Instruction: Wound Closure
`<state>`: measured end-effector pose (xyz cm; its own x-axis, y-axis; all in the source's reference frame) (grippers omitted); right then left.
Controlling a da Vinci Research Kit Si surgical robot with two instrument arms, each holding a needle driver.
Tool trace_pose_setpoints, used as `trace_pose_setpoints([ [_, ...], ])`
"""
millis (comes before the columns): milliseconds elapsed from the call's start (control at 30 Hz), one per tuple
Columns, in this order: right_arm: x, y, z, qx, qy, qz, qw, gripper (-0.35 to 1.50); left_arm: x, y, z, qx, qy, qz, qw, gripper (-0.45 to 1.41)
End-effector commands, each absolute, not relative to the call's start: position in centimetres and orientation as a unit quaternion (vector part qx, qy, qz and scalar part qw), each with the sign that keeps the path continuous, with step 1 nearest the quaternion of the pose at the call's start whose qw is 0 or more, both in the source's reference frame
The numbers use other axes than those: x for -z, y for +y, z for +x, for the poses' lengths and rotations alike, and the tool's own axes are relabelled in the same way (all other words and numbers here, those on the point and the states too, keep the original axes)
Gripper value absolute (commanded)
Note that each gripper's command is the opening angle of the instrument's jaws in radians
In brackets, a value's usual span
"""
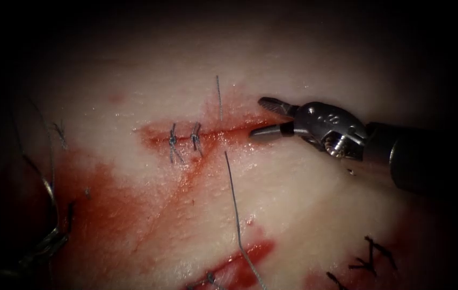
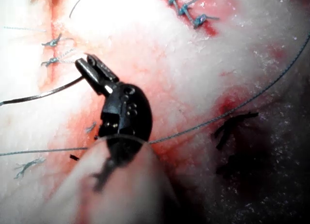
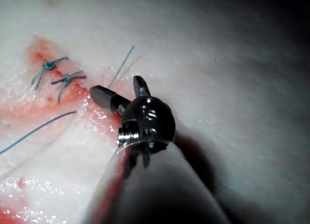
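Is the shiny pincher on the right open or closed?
Open. The right tool has its two jaws spread apart over the cut, with bare tissue showing between them. They hold nothing.

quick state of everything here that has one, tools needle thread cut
left end effector: shut on needle near one end
right end effector: open, empty, by cut's right end
needle: held, seemingly out of tissue
thread: through cut's edges, untied
cut: two stitches tied, right part open
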<state>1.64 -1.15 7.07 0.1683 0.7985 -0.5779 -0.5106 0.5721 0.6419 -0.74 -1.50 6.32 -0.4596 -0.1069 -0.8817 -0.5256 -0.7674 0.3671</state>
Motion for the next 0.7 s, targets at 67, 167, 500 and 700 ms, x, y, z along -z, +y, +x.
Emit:
trace_pose_setpoints([
  [67,-7.28,-1.03,1.75,-0.457,0.475,0.178,0.731,0.79,-6.38,-1.46,-0.79,-0.794,0.315,-0.503,0.131,-0.45],
  [167,-7.47,-1.00,1.76,-0.488,0.474,0.197,0.706,0.83,-6.38,-1.46,-0.79,-0.794,0.316,-0.503,0.131,-0.45],
  [500,-7.88,-0.92,1.96,-0.512,0.476,0.227,0.678,0.88,-6.41,-1.48,-0.84,-0.793,0.317,-0.504,0.130,-0.45],
  [700,-7.97,-0.80,2.16,-0.516,0.476,0.230,0.673,0.83,-6.41,-1.48,-0.83,-0.793,0.317,-0.504,0.130,-0.45],
])
